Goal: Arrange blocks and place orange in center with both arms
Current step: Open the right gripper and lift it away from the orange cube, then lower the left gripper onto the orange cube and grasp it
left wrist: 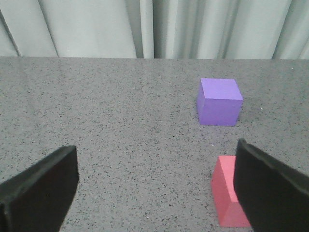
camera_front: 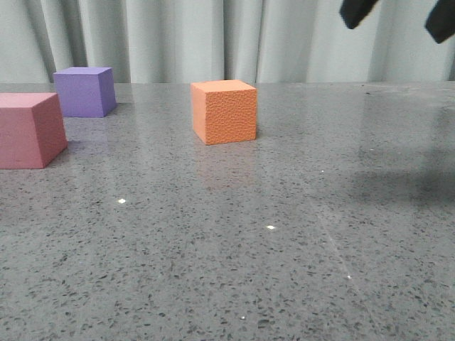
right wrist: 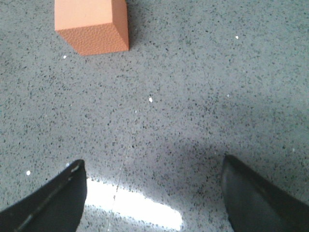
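Front view shows you the orange cube alone mid-bench, the purple cube and pink cube both far left. Both pincers, left and right, are wide apart, holding nothing. Arranging is hardly begun.

Speckled grey table, pale curtain
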